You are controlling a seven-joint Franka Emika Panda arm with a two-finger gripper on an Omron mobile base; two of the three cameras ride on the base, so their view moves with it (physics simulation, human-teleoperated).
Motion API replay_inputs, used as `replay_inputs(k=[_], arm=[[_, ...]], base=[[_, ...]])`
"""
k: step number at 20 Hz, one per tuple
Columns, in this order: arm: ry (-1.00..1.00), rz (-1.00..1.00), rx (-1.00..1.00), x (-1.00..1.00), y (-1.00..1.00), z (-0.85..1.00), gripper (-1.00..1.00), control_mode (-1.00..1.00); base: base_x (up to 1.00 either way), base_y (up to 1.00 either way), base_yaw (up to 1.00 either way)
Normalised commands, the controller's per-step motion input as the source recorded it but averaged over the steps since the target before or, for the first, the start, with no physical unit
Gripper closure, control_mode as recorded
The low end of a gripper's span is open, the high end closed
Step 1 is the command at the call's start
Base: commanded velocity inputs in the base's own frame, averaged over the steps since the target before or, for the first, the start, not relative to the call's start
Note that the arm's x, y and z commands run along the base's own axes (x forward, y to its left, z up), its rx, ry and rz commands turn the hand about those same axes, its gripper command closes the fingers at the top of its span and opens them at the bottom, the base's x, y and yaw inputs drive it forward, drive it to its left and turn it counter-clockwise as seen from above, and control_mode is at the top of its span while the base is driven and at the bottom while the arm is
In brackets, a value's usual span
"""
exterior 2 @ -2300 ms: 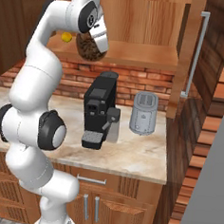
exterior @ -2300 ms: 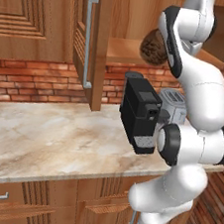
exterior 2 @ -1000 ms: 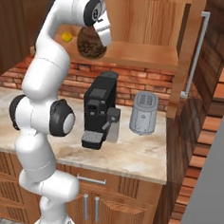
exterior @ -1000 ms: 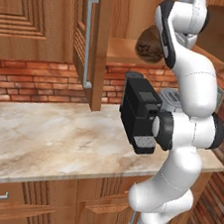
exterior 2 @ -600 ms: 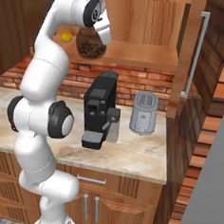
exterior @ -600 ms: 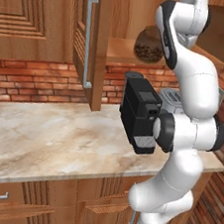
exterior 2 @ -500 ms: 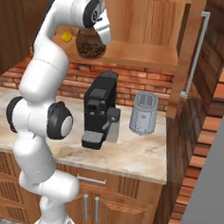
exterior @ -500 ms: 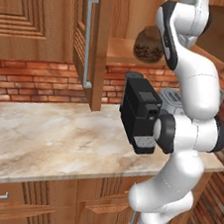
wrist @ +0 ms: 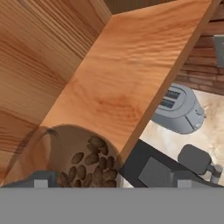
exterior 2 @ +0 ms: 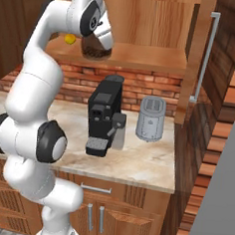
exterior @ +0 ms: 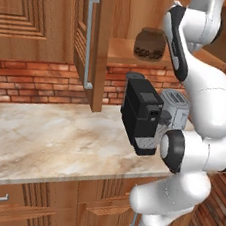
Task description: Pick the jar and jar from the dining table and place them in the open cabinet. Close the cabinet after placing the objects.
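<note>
One jar (exterior: 149, 43) of dark beans stood on the cabinet (exterior: 125, 51) shelf, near its front edge. Your pincer (wrist: 109, 181) sat spread wide right at it, gripping nothing; jar lay just ahead, so pull straight back.

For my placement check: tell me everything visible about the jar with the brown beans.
The jar is squat, rounded clear glass, partly filled with dark brown beans. It stands upright on the wooden shelf of the open cabinet, above the black coffee machine. The open tool sits close above it, its tips short of the jar and off to one side, without gripping. The hand view shows the beans through the glass wall.
</note>
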Motion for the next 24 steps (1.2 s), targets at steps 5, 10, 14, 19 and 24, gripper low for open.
replay_inputs(k=[5, 10, 14, 19, 24], arm=[[-0.01, 0.03, -0.04, -1.00, 0.00, 0.00, -1.00, -1.00], [0.01, 0.07, -0.06, -1.00, 0.10, 0.00, -1.00, -1.00], [0.10, 0.16, -0.07, -0.97, 0.30, 0.04, -1.00, -1.00], [0.13, 0.20, -0.07, -0.83, 0.36, 0.01, -1.00, -1.00], [0.06, 0.22, -0.03, -0.38, 0.03, 0.00, -1.00, -1.00]], base=[[0.00, 0.00, 0.00], [0.00, 0.00, 0.00], [0.00, 0.00, 0.00], [0.00, 0.00, 0.00], [0.00, 0.00, 0.00]])
